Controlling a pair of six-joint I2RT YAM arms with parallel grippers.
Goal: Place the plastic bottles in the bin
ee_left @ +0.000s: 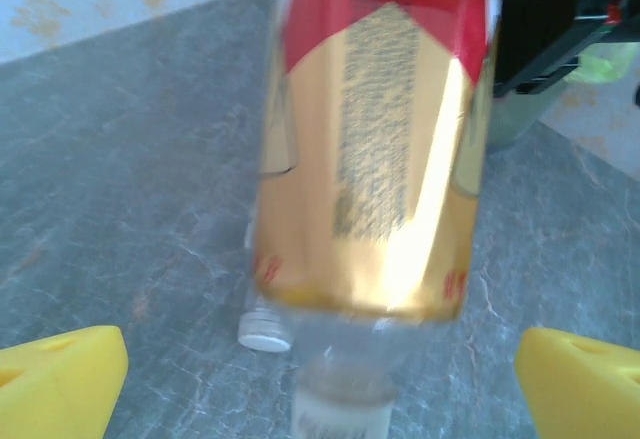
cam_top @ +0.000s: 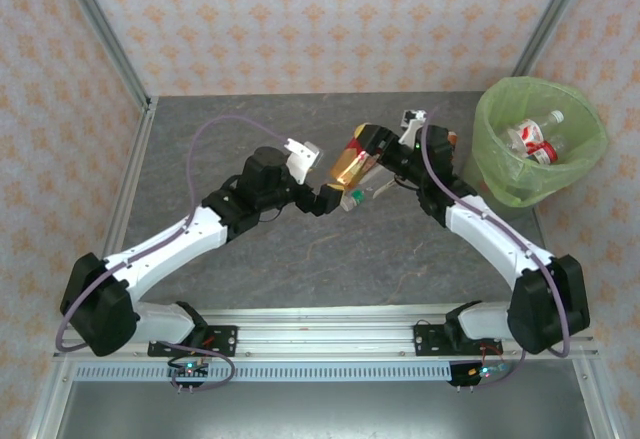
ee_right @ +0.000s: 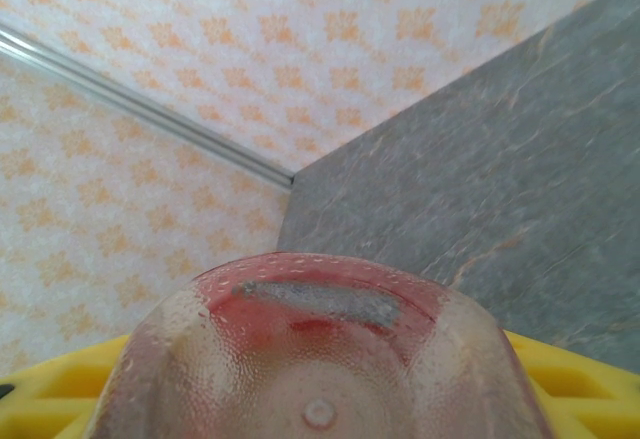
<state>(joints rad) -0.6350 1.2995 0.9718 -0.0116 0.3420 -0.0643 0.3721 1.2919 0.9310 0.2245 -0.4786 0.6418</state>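
At mid-counter (cam_top: 250, 259) in the top view, a gold-and-red-labelled bottle (cam_top: 350, 167) hangs tilted between the two arms. The right hand (cam_top: 372, 149) is clamped on its base end, and the left hand (cam_top: 338, 199) sits at its cap end. The bin (cam_top: 500, 174) stands well apart at the right, with bottles (cam_top: 535, 141) inside.

From the left wrist, the yellow fingers (ee_left: 60, 379) stand wide apart, clear of the bottle (ee_left: 370, 159) between them. A white-capped bottle (ee_left: 265, 331) lies on the counter below.

From the right wrist, the bottle's base (ee_right: 320, 359) sits against the yellow fingers (ee_right: 570, 379) on either side.
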